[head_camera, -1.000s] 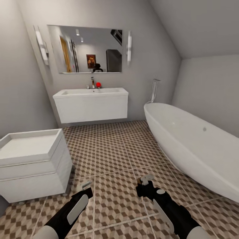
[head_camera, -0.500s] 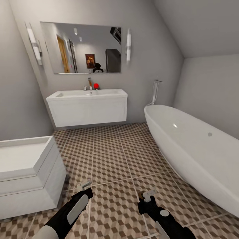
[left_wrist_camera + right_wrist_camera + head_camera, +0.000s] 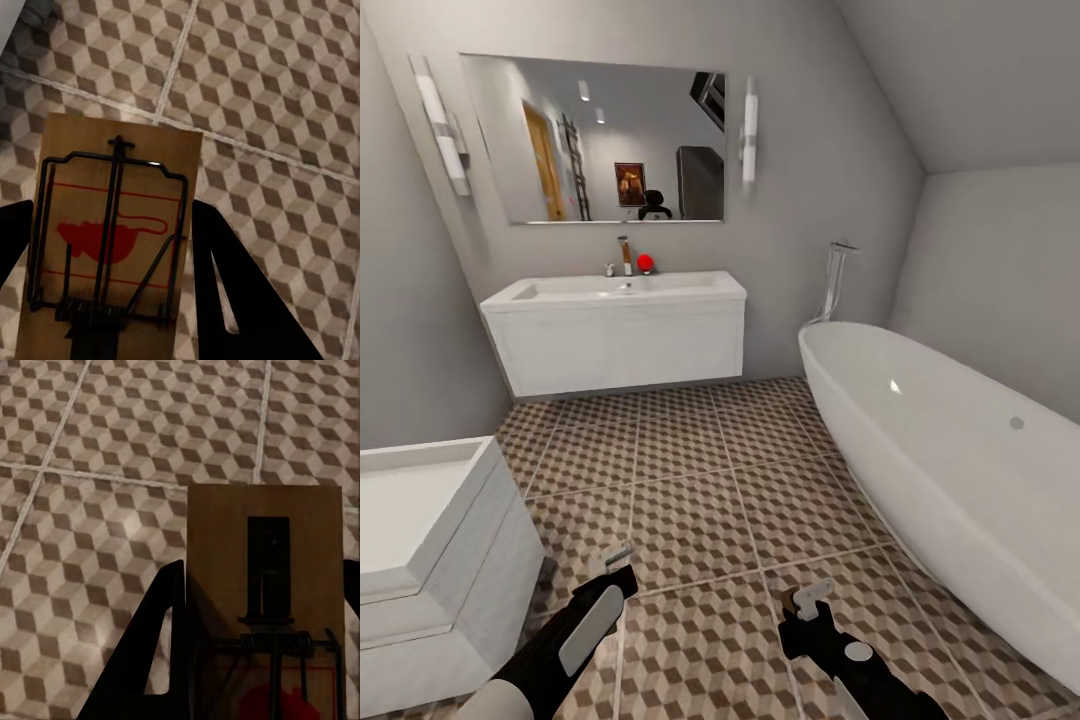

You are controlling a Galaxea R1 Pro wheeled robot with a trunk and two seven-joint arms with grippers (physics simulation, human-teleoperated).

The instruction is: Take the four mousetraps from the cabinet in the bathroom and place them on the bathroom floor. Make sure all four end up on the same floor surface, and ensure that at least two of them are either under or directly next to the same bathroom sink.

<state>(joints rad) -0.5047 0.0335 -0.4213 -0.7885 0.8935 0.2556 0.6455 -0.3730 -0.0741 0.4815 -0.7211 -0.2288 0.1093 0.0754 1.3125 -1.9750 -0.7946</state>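
Two arms reach forward low over the floor [image 3: 700,480], both well short of the sink [image 3: 615,290] on the far wall. The left gripper [image 3: 616,558] points ahead toward the sink, its black fingers [image 3: 225,277] closed on either side of a mousetrap [image 3: 112,240] held flat between them. The right gripper [image 3: 806,598] sits nearer the bathtub [image 3: 950,470] than the sink, its fingers [image 3: 157,652] likewise clamped against the edges of a second trap [image 3: 262,600]. That makes two mousetraps in sight, one in each gripper, both above the cube-patterned tiles and neither resting on them. One sink hangs on the wall under one mirror [image 3: 595,140], with a small red object [image 3: 645,262] beside its faucet [image 3: 624,255]. One white unit [image 3: 430,560] stands on the floor beside the left arm, well apart from the sink.
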